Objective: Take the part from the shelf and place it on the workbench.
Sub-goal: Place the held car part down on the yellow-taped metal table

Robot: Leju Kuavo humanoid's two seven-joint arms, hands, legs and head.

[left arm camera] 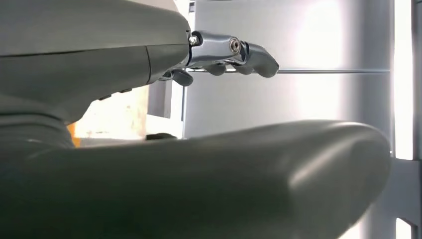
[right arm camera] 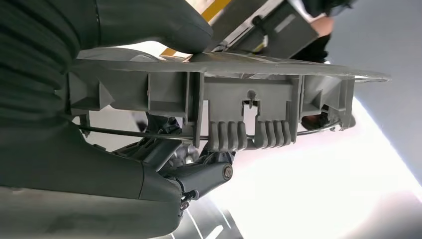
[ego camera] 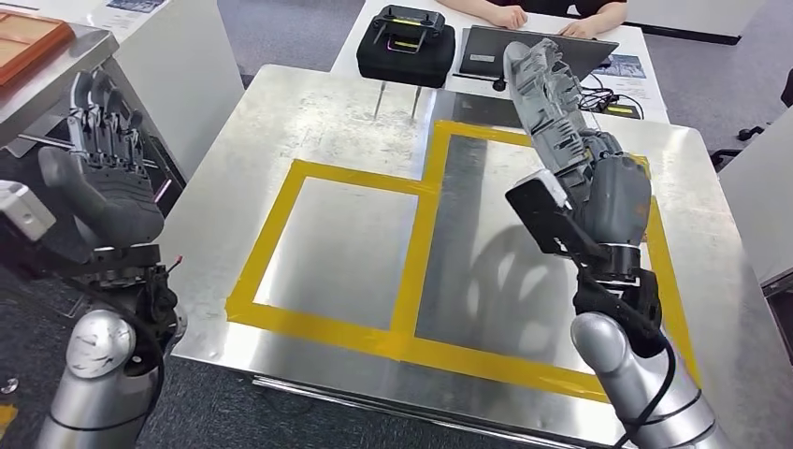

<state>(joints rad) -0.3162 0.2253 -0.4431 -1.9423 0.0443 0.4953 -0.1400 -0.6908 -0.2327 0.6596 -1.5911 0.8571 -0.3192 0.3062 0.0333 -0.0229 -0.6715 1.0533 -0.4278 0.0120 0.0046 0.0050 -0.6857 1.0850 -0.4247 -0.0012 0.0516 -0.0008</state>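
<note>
From the head view I can read no brand, label or writing anywhere; the sheets of paper on the white desk (ego camera: 645, 37) beyond the workbench are too small to make out. My right hand (ego camera: 612, 201) is raised above the workbench (ego camera: 346, 122), a brushed metal top marked with yellow tape (ego camera: 411, 271) in two adjoining rectangles. Its fingers are clamped on the part (ego camera: 552, 89), a round grey plastic wheel cover that stands nearly upright and rises past the fingertips, leaning slightly toward the far edge of the bench. The part is in the air, not touching the metal surface. In the right wrist view the part (right arm camera: 224, 104) lies across the hand, with the thick grey thumb (right arm camera: 149, 25) pressed on its flat side and the darker fingers (right arm camera: 199, 177) curled under its ribbed underside, where a thin wire runs along the clips. My left hand (ego camera: 103, 173) is raised beside the near left corner of the bench, palm facing me, fingers upright and slightly apart, holding nothing. Beyond the part's upper edge sit a black case (ego camera: 407, 47) and a dark laptop (ego camera: 524, 51) on the desk, and a person's hands (ego camera: 510, 14) rest at its far edge.
</note>
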